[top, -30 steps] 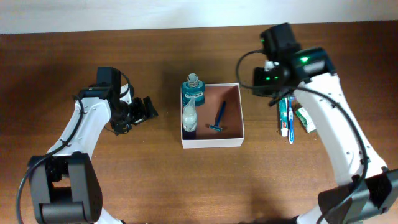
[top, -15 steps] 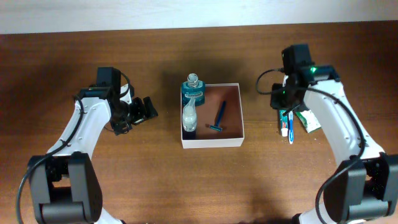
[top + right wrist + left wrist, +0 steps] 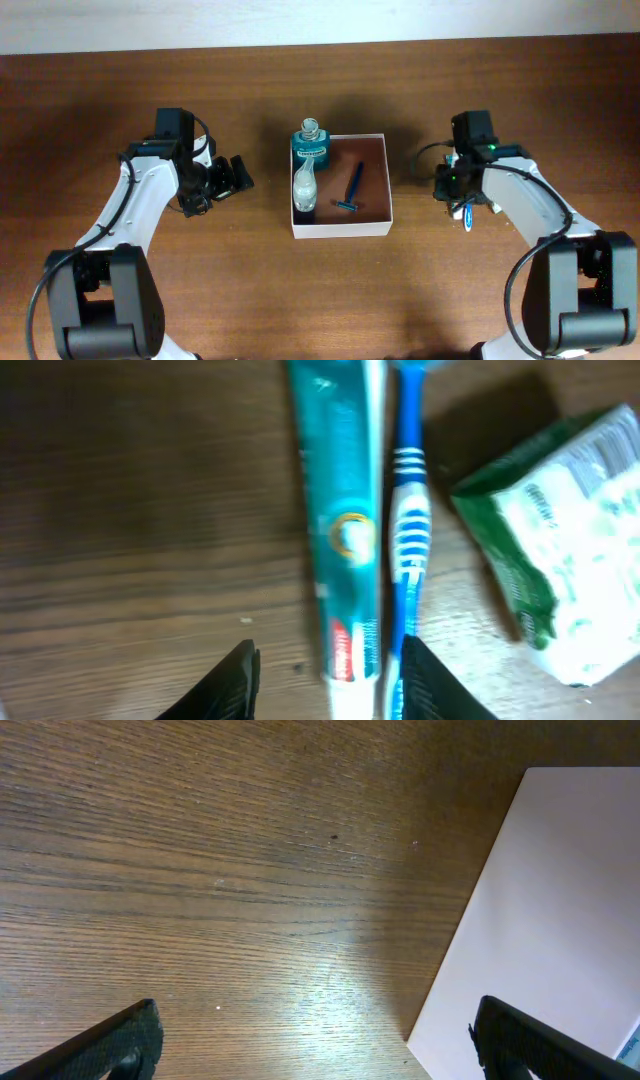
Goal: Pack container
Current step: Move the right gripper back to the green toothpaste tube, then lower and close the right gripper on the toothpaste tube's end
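My right tool (image 3: 328, 655), part open and seemingly empty, straddles the toothpaste tube (image 3: 340, 520), which runs near-to-far; the container (image 3: 340, 229) lies left.

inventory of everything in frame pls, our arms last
container: 1, white walls, reddish-brown inside, table centre
teal bottle: 1, teal with a clear cap, container's far left corner
pale bottle: 1, whitish, lying along the container's left wall
razor: 1, blue, mid container
toothpaste tube: 1, teal and white, on the table right of the container
toothbrush: 1, blue and white, alongside the tube
packet: 1, green and white, right of the toothbrush
table: 1, brown wood
left gripper: 1, black, open, left of the container
right gripper: 1, black, open, over the tube's end
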Robot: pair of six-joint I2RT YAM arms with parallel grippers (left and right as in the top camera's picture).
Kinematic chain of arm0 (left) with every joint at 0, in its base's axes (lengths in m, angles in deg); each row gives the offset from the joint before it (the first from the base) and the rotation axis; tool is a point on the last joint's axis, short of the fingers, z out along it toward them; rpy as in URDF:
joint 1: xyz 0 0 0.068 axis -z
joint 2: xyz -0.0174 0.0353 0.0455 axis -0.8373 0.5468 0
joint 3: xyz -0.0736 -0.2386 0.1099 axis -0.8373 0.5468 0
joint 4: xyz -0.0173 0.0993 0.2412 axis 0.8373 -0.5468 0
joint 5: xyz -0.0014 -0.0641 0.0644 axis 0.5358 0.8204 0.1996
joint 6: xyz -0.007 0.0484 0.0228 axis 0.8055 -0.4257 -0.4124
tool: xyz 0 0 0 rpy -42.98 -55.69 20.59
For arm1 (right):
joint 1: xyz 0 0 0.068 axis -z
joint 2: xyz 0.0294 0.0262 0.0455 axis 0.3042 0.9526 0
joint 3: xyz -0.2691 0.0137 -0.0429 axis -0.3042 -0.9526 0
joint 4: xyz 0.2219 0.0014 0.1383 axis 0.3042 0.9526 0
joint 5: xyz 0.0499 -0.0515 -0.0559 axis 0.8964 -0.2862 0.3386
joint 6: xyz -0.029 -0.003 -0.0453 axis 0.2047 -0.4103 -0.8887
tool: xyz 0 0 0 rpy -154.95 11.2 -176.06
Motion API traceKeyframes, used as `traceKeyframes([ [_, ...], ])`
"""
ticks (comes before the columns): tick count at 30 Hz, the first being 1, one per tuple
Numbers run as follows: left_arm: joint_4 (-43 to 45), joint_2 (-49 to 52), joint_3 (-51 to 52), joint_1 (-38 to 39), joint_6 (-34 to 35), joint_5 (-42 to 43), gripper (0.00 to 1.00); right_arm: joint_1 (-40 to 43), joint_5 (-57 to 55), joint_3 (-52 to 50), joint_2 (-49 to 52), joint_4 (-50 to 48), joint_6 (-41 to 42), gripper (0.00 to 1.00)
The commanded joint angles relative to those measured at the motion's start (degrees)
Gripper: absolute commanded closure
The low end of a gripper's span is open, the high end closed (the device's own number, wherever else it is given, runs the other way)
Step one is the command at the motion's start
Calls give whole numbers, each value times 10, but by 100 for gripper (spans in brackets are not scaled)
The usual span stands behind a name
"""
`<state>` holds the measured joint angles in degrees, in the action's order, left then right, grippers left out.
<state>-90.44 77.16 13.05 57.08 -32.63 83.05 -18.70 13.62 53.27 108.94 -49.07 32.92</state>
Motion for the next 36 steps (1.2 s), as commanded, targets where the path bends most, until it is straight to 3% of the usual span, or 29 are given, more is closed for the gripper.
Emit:
traceKeyframes([
  [1, 0, 5, 3, -1, -1, 0, 1, 17, -11, -4, 5, -4, -3, 54],
  [4, 0, 5, 3, -1, -1, 0, 1, 18, -11, -4, 5, -5, -12, 49],
  [14, 0, 5, 3, -1, -1, 0, 1, 18, -1, -4, 34, -30, -17, 47],
  [36, 0, 5, 3, -1, -1, 0, 1, 17, 38, -4, 114, -59, -46, 47],
])
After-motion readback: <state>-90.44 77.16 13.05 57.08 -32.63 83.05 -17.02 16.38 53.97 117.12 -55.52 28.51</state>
